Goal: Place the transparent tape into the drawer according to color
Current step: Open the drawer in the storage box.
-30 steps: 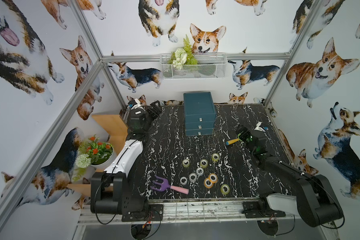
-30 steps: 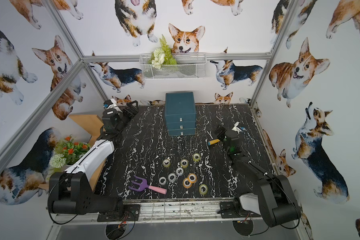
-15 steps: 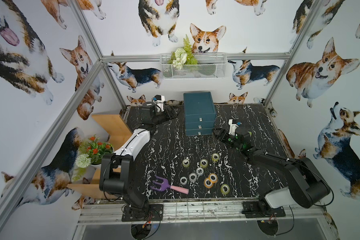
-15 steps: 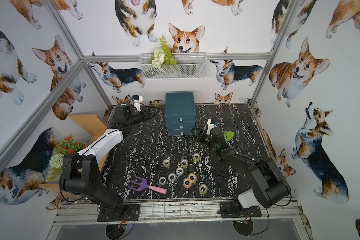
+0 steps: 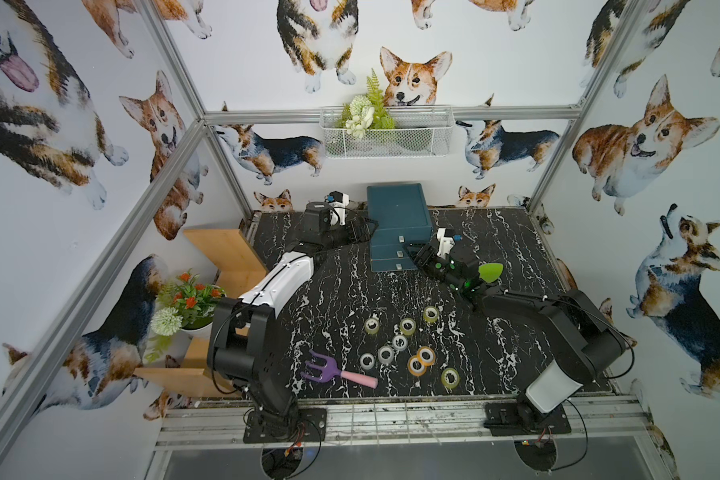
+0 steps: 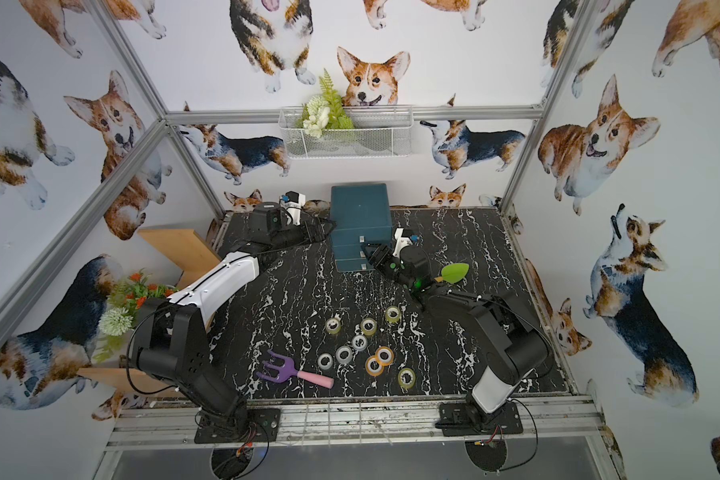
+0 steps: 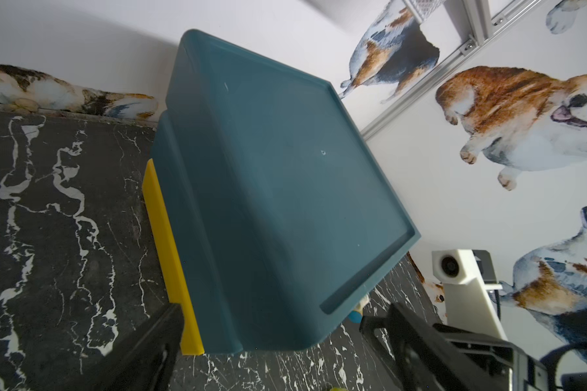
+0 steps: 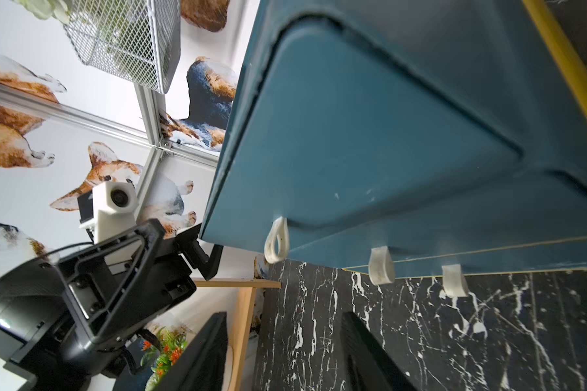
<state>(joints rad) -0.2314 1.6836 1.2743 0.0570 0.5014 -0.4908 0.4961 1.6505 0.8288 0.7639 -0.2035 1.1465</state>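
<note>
Drawer-opening step; right pincer (image 5: 413,254), jaws apart and empty, faces the drawer cabinet (image 5: 395,208) handles (image 8: 381,265); left pincer (image 5: 366,229), wide open, flanks it; tape rolls (image 5: 400,342) lie on the tabletop (image 5: 508,353); next, pinch one handle squarely.

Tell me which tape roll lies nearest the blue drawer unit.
The yellow-green roll at the cluster's far right corner. The other eight lie further from the drawer unit, toward the front edge of the table.
</note>
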